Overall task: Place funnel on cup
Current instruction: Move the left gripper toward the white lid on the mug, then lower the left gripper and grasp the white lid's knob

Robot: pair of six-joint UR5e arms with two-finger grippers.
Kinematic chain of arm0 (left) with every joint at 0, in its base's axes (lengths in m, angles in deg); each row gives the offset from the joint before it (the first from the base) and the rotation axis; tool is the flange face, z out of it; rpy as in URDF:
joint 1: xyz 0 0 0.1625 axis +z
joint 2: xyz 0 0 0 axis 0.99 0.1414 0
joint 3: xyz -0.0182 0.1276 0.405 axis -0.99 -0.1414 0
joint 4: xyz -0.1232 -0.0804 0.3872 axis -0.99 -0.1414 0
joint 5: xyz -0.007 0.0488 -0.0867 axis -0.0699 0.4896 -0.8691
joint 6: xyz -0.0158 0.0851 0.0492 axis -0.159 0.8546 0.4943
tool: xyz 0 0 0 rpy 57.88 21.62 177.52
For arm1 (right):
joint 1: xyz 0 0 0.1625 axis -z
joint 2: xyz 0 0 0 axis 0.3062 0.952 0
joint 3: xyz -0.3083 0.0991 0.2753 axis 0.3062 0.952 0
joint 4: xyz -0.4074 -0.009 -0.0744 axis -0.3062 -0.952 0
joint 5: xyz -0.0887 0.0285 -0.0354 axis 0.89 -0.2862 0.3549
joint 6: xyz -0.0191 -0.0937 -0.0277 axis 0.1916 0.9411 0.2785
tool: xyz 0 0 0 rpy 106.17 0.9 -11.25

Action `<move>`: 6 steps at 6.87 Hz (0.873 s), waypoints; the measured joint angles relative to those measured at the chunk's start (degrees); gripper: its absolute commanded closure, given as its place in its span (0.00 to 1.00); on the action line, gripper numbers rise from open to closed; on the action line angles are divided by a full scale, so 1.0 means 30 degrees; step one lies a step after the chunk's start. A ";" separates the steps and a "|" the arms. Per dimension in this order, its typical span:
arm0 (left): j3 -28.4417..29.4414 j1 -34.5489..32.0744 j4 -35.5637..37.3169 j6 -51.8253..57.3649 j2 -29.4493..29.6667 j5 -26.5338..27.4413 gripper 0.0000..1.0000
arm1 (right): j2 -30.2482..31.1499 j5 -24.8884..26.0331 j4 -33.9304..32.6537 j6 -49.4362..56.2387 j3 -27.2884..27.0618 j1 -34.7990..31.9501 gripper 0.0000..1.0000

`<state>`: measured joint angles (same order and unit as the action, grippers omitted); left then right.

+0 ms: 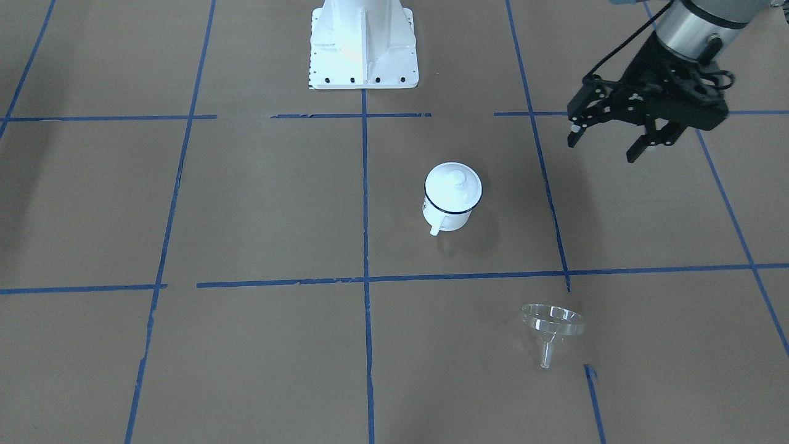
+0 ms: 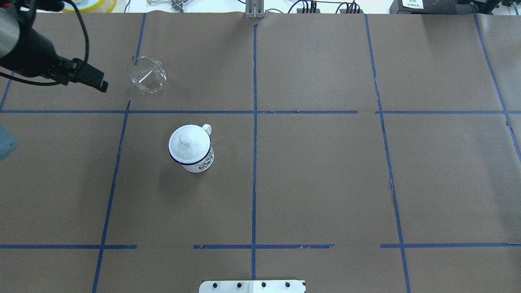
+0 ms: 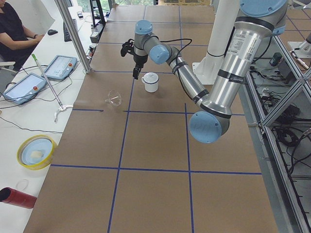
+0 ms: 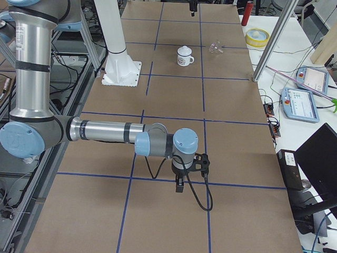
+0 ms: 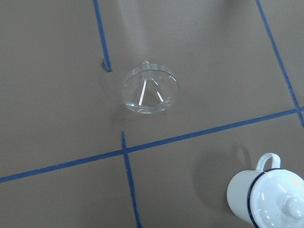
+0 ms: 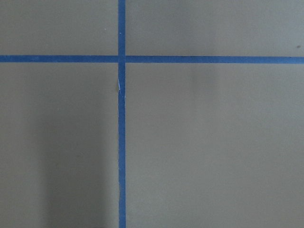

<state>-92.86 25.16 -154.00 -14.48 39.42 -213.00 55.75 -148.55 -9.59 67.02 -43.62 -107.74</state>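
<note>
The clear funnel (image 1: 551,324) is faint against the brown paper. It lies tipped on its side toward the desk's far edge, on the robot's left part, with its spout pointing at that edge. The front view shows the spout plainly, while the left wrist view looks into the cone (image 5: 149,89).

The cup (image 1: 449,213) stands upright left of the desk's middle, well apart from the funnel. Its mouth is hidden under a white lid (image 1: 453,184) with a knob. The printed mark on its side shows clearly only in the overhead view (image 2: 203,162). The left wrist view cuts the cup off at its lower right corner.

The left gripper (image 1: 607,143) hangs above the desk near the left edge, jaws spread and empty. The overhead view catches its wrist, dark body and fingers.

The right gripper (image 4: 179,185) appears only in the right side view, near the desk's right edge; its jaws are parted. Its wrist view shows just paper and 2 crossing tape lines (image 6: 121,59).

Counted: 1 funnel, 1 cup, 1 lid, 2 grippers.
</note>
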 measured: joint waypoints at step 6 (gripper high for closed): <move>0.2159 0.6056 0.0859 -0.5733 0.3356 0.3918 0.00 | 0.0007 0.0000 0.0000 0.0000 0.0002 0.0000 0.00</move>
<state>-86.38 43.33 -151.42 -31.68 49.49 -201.24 55.78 -148.55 -9.59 67.02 -43.61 -107.74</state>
